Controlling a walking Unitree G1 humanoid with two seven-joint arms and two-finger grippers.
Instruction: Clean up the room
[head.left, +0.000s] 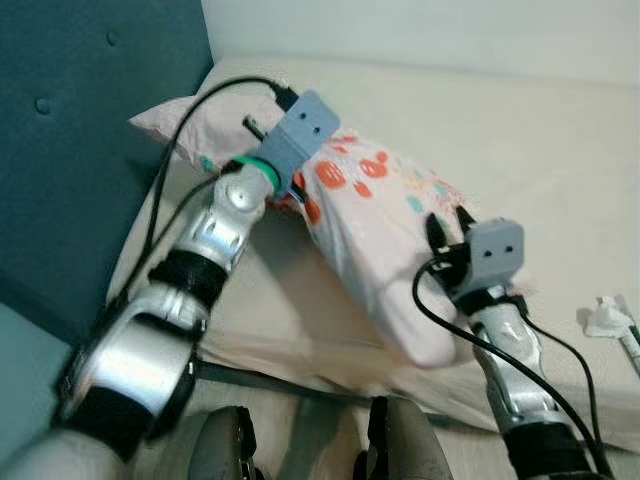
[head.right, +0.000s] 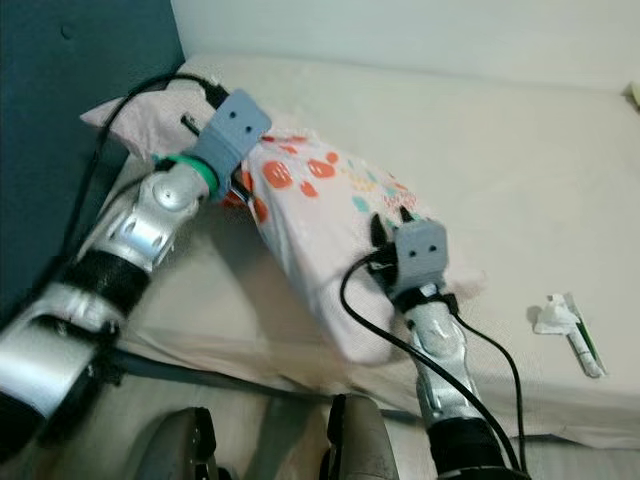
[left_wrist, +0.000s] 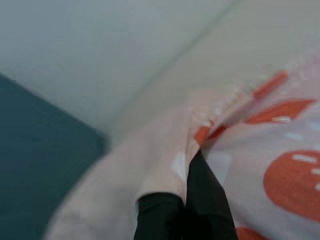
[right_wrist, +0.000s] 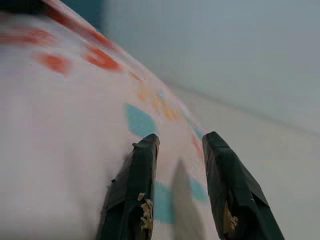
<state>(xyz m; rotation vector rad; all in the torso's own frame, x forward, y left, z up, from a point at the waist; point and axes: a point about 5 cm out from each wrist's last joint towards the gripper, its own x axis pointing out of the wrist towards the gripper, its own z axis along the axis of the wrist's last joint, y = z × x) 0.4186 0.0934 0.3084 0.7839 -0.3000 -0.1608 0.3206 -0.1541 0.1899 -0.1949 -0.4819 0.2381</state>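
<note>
A pillow (head.left: 380, 220) in a pale pink case printed with red and teal shapes lies slanted across the beige bed (head.left: 520, 130). My left gripper (head.left: 297, 200) is at its upper left end, near the headboard. In the left wrist view this gripper (left_wrist: 197, 156) is shut, with a fold of the pillow case pinched between its black fingers. My right gripper (head.left: 448, 225) rests against the pillow's right edge. Its fingers (right_wrist: 145, 165) stand apart on the fabric with nothing between them. A plain pink stretch (head.left: 175, 115) runs toward the headboard; whether it is a second pillow I cannot tell.
A teal padded headboard (head.left: 80, 150) stands on the left, and a white wall runs behind the bed. A crumpled white tissue or wrapper with a thin white tube lies on the mattress at the right. My feet (head.left: 225, 445) stand on the floor by the bed's front edge.
</note>
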